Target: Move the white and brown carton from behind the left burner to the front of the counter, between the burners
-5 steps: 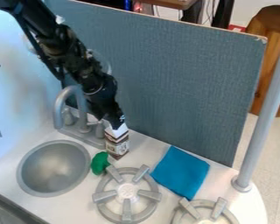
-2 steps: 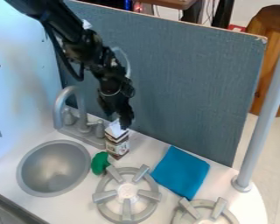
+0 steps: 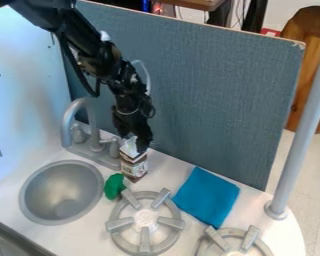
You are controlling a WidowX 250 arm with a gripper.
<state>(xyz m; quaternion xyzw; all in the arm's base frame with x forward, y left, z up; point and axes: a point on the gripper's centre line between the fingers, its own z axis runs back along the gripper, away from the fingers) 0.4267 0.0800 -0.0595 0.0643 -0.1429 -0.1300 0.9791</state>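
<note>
Camera view: the gripper (image 3: 134,144) is at the top of the upright carton (image 3: 134,167), its fingers spread apart about the carton's peak; contact cannot be determined. The carton stands on the counter (image 3: 169,167), between the faucet (image 3: 67,120) and the blue cloth (image 3: 206,196), behind the burner (image 3: 145,218). A green object (image 3: 114,186) lies just beside the carton.

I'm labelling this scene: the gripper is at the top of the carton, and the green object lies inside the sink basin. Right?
No, the camera view shows the green object on the counter, between the sink basin and a burner. The gripper is at the top of the carton, as you say.
</note>
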